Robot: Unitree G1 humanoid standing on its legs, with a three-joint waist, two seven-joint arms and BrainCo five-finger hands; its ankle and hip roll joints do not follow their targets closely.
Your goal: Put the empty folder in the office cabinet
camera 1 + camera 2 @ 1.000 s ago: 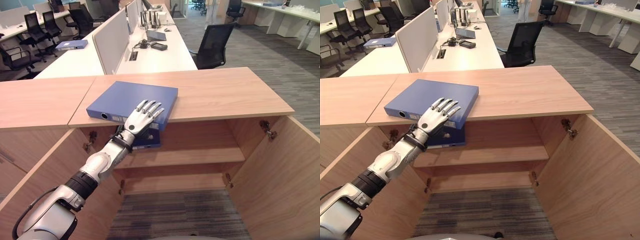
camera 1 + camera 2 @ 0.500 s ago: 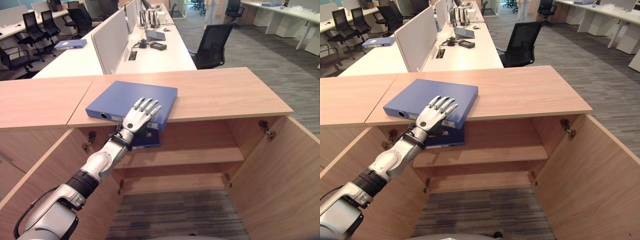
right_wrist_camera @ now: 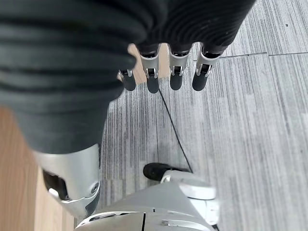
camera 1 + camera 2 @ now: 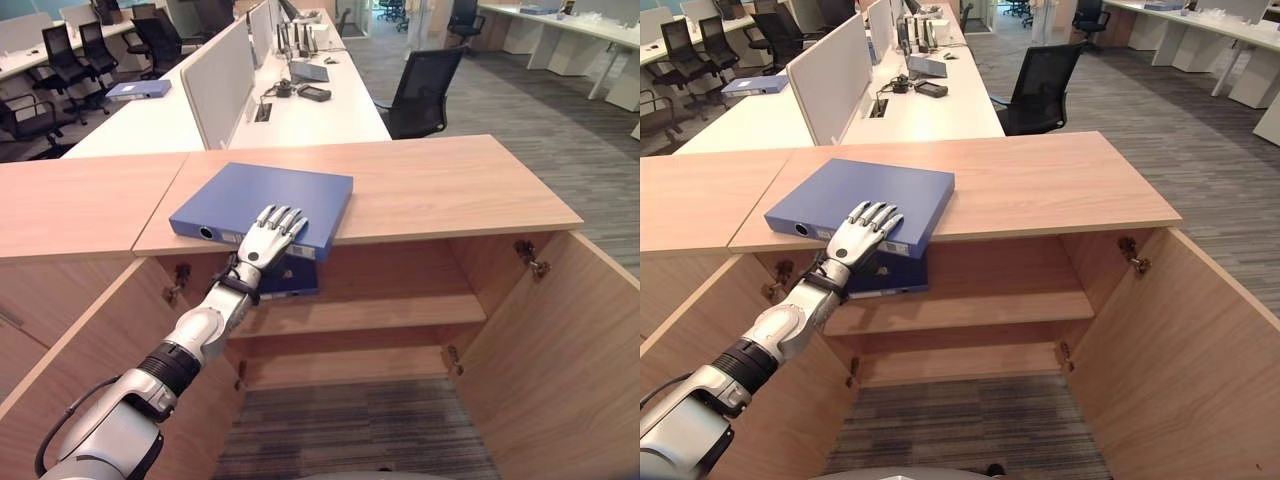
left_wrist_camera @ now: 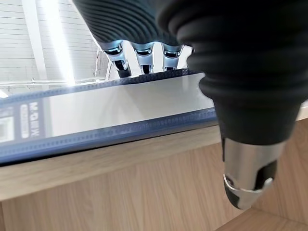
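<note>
On the cabinet [image 4: 450, 190] top, the folder [image 4: 262, 207] is overhanging the front edge, pressed under the left hand's [image 4: 267, 234] straight fingers; the right hand [image 3: 161, 72] is hung relaxed above the floor.

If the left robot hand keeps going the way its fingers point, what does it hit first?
Nothing right away: the left robot hand lies flat on the blue folder, fingers pointing across its cover. It would slide along the cover toward the folder's far edge and the cabinet top. Depth is uncertain.
</note>
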